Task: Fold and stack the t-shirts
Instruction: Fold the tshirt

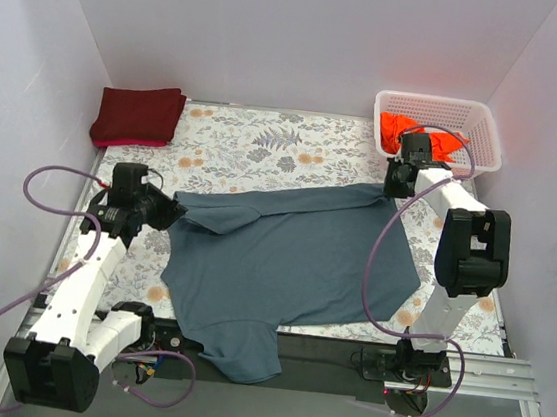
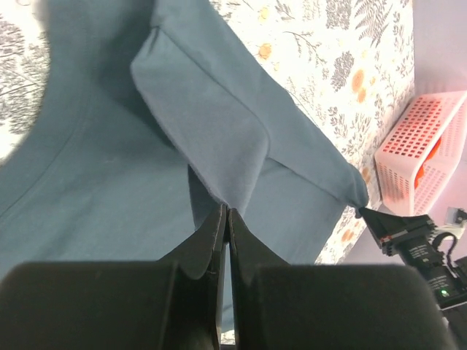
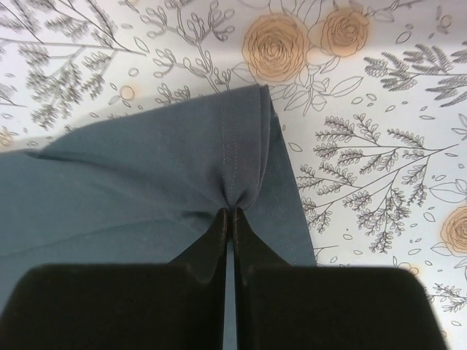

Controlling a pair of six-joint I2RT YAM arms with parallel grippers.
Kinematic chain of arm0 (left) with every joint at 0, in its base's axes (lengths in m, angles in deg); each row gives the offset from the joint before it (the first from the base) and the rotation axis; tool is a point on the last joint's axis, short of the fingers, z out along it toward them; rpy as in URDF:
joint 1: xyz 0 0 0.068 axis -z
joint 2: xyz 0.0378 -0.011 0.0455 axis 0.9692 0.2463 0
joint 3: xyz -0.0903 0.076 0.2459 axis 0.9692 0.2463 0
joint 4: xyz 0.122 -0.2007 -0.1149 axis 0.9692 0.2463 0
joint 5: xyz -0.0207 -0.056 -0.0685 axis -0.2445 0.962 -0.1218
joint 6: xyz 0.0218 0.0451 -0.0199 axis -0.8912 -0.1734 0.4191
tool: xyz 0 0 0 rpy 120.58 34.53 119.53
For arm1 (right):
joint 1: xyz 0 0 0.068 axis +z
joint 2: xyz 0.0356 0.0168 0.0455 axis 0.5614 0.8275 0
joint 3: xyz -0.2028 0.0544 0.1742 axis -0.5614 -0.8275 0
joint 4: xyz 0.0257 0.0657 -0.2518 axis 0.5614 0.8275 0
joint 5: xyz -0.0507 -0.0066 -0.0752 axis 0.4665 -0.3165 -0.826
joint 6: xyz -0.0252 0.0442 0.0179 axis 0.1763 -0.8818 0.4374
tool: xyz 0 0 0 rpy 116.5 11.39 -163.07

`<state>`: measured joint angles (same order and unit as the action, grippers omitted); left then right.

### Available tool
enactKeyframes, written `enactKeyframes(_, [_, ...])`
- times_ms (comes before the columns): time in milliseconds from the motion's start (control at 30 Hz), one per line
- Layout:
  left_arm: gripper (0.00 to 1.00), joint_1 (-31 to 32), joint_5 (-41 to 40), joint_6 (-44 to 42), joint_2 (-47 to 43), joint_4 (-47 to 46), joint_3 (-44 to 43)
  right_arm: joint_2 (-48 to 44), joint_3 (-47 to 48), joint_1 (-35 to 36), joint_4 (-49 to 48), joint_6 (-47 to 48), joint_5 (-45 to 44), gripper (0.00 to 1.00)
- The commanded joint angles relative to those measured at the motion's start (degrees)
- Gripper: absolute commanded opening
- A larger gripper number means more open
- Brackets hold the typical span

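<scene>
The slate blue-grey t-shirt (image 1: 283, 259) lies spread across the middle of the table, one sleeve hanging over the near edge. My left gripper (image 1: 170, 208) is shut on its left corner, pinching a fold of the cloth (image 2: 219, 138) at the fingertips (image 2: 227, 211). My right gripper (image 1: 391, 189) is shut on the shirt's far right corner, pinching the hemmed edge (image 3: 237, 157) at the fingertips (image 3: 230, 214). The dark maroon red t-shirt (image 1: 138, 116) lies folded at the far left. The bright orange t-shirt (image 1: 400, 132) sits in the basket.
A white lattice basket (image 1: 440, 114) stands at the far right corner; it also shows in the left wrist view (image 2: 423, 149). The floral tablecloth (image 1: 266, 142) covers the table. White walls close in on three sides.
</scene>
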<state>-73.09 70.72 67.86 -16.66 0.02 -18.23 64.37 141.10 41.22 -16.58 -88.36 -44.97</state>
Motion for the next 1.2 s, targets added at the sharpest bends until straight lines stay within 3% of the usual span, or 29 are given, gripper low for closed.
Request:
enactKeyframes(0, [0.00, 1.8, -0.9, -0.3, 3.3, 3.6, -4.6, -3.4, 5.2, -0.4, 1.1, -3.2, -0.6, 0.01])
enactKeyframes(233, [0.00, 3.8, -10.0, -1.7, 11.2, 7.4, -16.0, -1.4, 10.2, -0.4, 1.8, -1.8, -0.7, 0.01])
enactKeyframes(633, [0.00, 3.8, -20.6, -4.7, 25.4, 5.9, -32.8, 5.3, 20.1, -0.4, 1.7, -1.0, 0.8, 0.01])
enactKeyframes(933, [0.00, 1.0, -19.8, -9.0, 37.9, -2.6, -45.6, 10.5, 25.3, -0.5, 1.6, 0.4, 1.7, 0.01])
enactKeyframes(1167, [0.00, 0.2, -20.5, -11.9, 43.2, -3.0, -51.9, 11.3, 25.3, -0.4, 1.6, 2.2, 2.4, 0.01])
